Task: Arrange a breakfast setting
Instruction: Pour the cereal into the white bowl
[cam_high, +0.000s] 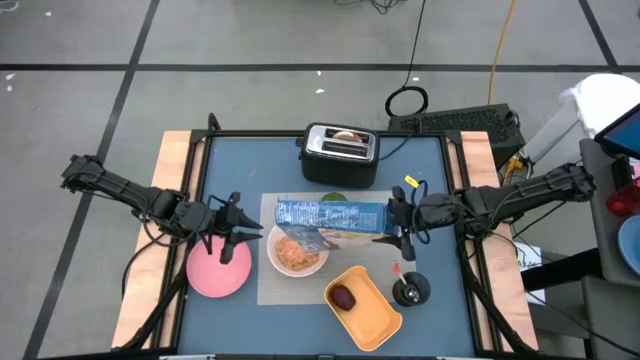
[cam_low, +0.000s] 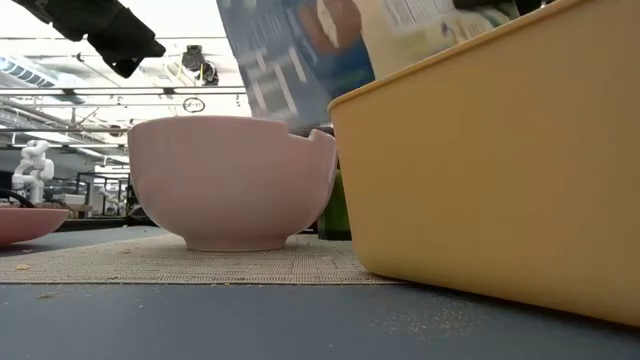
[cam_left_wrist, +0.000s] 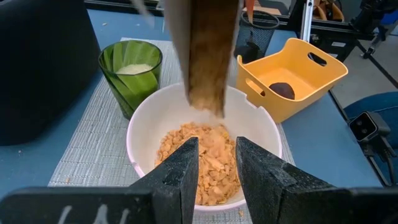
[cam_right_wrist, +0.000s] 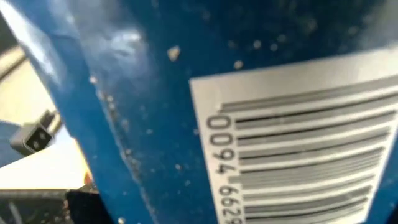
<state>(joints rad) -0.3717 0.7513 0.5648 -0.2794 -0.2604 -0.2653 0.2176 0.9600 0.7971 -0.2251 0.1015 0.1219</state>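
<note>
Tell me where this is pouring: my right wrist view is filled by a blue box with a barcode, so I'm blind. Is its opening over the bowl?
Observer: Yes. The right gripper holds the cereal box tilted, with its open end above the white bowl, and a stream of cereal is dropping in.
Operator: How full is it?
Observer: The cereal covers the bottom and sits well below the rim.
Operator: Anything close by that I could hit?
Observer: A green cup stands on the placemat right beside the bowl, partly under the box.
Operator: And the left arm?
Observer: The left gripper hovers empty by the pink plate.
</note>
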